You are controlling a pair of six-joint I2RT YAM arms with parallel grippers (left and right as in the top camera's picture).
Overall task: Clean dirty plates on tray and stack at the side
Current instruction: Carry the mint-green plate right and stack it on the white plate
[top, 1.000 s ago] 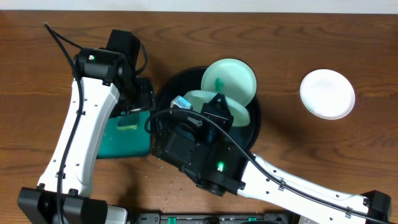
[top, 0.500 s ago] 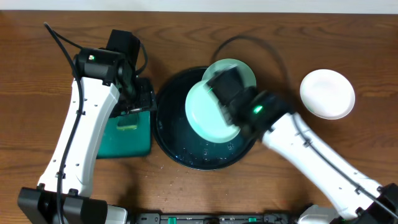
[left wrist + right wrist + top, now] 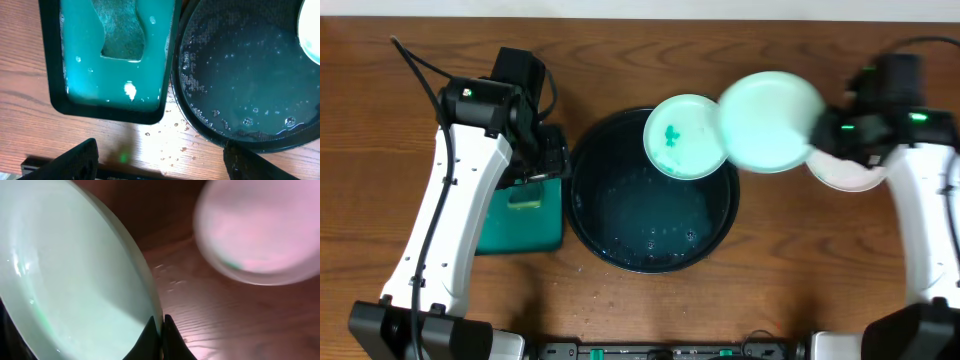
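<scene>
At the table's right side: clean mint plate (image 3: 770,120), pinched by its rim in the closed right claw (image 3: 161,332). A second ago it was high over the tray (image 3: 582,215); it now hangs clear of the tray, beside and seemingly partly above the white plate (image 3: 845,176), though blur hides the overlap.
On the tray's far rim: smeared plate (image 3: 682,138), teal marks, unwashed.
Left claw (image 3: 542,158): jaws wide, empty, unmoved over the sponge tray (image 3: 520,235).
Judgement: one plate ready for stacking, one left to wash.
</scene>
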